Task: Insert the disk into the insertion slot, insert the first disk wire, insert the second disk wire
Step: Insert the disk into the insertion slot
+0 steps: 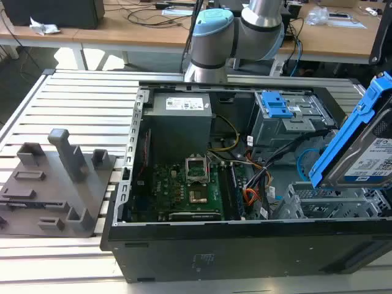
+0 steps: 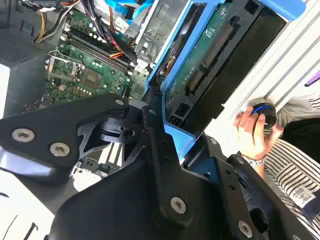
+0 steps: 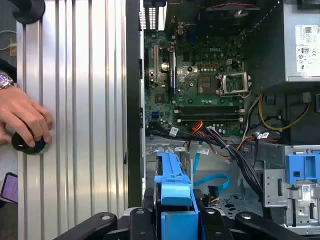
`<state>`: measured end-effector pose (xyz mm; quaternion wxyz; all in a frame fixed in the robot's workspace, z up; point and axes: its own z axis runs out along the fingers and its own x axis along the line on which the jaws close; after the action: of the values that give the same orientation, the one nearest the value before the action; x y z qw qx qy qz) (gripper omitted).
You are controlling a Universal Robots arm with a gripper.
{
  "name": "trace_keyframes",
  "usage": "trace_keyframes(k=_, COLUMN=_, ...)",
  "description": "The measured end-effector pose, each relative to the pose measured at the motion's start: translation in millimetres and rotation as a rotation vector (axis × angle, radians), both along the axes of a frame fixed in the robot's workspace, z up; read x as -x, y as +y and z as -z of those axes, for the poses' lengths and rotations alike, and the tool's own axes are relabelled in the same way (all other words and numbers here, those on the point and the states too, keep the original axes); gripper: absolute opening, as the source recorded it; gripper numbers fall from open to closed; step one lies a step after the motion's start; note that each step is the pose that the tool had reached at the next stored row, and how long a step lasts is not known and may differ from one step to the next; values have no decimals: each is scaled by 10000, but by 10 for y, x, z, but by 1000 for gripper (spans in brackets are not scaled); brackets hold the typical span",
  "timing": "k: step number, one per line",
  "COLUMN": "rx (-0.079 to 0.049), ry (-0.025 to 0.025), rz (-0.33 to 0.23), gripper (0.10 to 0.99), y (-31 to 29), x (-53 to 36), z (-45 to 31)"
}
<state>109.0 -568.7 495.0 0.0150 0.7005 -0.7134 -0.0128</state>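
The disk (image 1: 367, 153), silver with a white-and-blue label in a bright blue carrier, hangs tilted at the exterior view's right. It is just above the insertion slot (image 1: 324, 202), a low grey perforated cage inside the open computer case (image 1: 202, 245). My gripper (image 3: 175, 222) is shut on the carrier's edge, with black fingers on either side of the blue plastic (image 3: 172, 185). In the second wrist view the disk's underside (image 2: 215, 65) with its connectors faces the camera, beside my gripper (image 2: 162, 127). A loose blue cable (image 3: 210, 181) and a black wire bundle (image 3: 240, 160) lie near the cage.
A taller grey cage with a blue latch (image 1: 285, 113) stands behind the slot. The motherboard (image 1: 190, 184) and power supply (image 1: 180, 119) fill the case's left half. A grey fixture plate (image 1: 55, 184) lies on the slatted table. A person's hand (image 3: 25, 120) rests on a black knob beside the case.
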Motion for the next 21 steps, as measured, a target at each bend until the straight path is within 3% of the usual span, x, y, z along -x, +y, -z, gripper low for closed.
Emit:
trace_keyframes(k=17, rx=-2, ry=0, rz=0, gripper=369, y=0, x=0, z=263)
trace_keyframes(k=21, rx=-2, ry=0, rz=0, gripper=369, y=0, x=0, z=289)
